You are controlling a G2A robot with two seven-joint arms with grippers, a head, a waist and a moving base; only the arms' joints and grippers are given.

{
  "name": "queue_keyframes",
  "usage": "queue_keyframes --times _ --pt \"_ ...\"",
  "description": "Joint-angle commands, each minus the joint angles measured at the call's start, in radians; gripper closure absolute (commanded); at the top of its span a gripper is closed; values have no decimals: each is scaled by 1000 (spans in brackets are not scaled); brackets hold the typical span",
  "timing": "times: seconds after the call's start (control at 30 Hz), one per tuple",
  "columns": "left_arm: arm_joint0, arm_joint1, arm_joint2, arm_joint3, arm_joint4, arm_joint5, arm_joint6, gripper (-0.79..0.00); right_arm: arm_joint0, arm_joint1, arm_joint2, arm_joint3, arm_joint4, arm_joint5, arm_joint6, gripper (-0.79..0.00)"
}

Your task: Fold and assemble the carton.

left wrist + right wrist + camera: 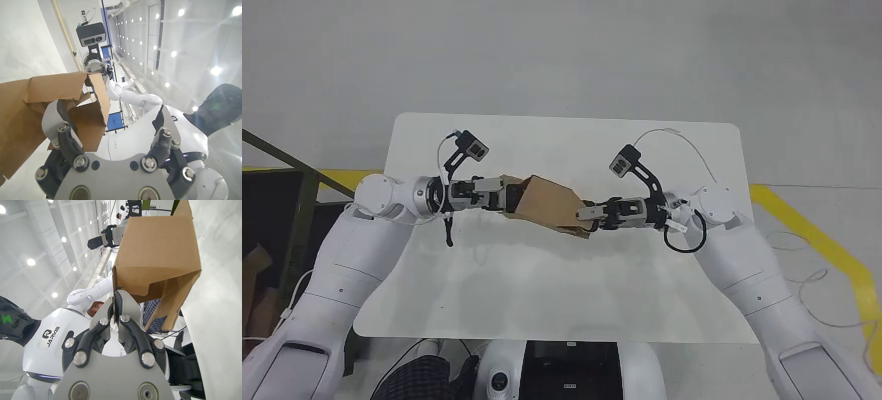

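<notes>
A brown carton (pixel 547 203) hangs partly unfolded above the middle of the white table (pixel 642 290), held between both arms. My right gripper (pixel 587 214) is at its right end, and the right wrist view shows that gripper (pixel 114 302) shut on the edge of a carton (pixel 158 251) wall, with loose flaps hanging beside it. My left gripper (pixel 497 195) is at the carton's left end. In the left wrist view it (pixel 110 106) stands open: one finger (pixel 62 115) is tucked inside the carton (pixel 19 113) among its end flaps, the other (pixel 162 121) is in free air.
A dark bin (pixel 272 200) with cardboard scraps (pixel 257 270) stands off the table's left side. A thin white cable (pixel 692 150) arches from my right wrist camera above the back right of the table. Yellow floor tape (pixel 802 215) runs past the right edge.
</notes>
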Motion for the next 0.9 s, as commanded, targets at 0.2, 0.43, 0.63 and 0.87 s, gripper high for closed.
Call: queue_keyframes --times 0.2,0.43,0.63,0.87 --pt "5 -5 -12 9 -8 18 -7 -785 1 -2 9 23 -4 -18 -13 0" --pt "5 -12 -12 15 -11 32 -14 -785 -1 -6 2 12 -5 -20 7 0" --pt "-5 -23 4 24 -44 57 -38 -785 9 -15 -24 11 -11 -21 27 0" --pt "-17 -35 16 48 -83 88 -67 -785 21 -26 -41 39 -3 -35 26 0"
